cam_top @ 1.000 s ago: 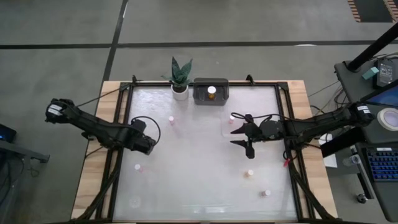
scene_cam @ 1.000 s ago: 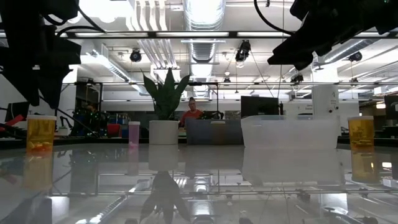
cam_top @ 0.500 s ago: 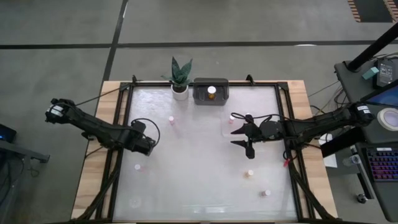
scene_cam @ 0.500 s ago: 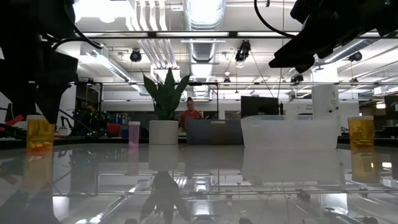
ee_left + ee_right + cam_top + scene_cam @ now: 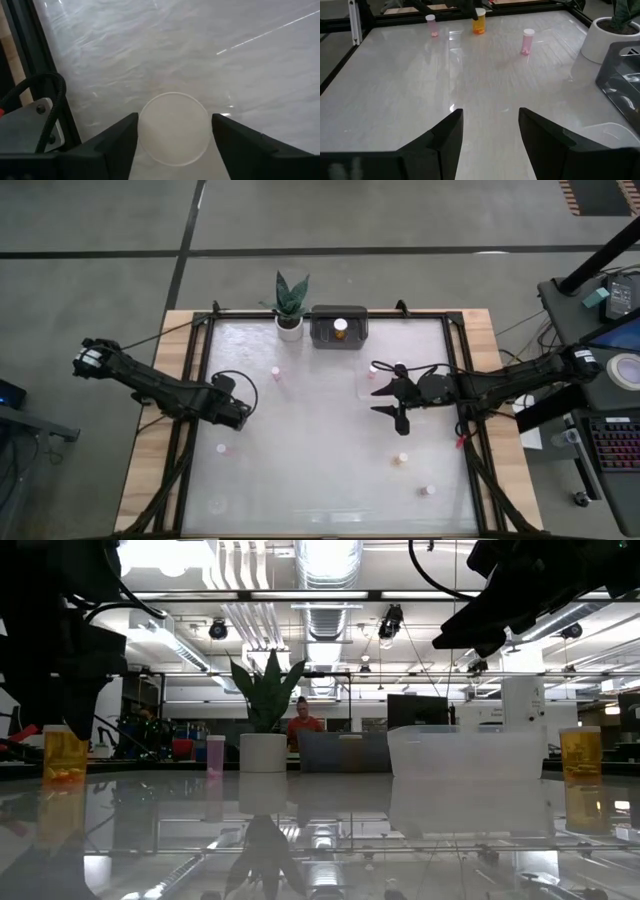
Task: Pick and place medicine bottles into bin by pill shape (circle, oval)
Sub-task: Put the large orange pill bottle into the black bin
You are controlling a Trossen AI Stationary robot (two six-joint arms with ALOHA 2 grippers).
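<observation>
Glossy white table (image 5: 320, 460), bottle's white cap (image 5: 173, 128) framed between wide-spread left hand (image 5: 172, 137) fingers.

The glossy white table (image 5: 320, 450) carries a potted plant (image 5: 289, 326), a dark bin (image 5: 339, 330) and a clear bin (image 5: 465, 753) beyond the right gripper (image 5: 392, 404), and scattered medicine bottles (image 5: 402, 459) nearer it.

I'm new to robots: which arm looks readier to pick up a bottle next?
Probably the left. Its gripper hangs open directly over a bottle's white cap, fingers either side. The right gripper is open over bare table.
</observation>
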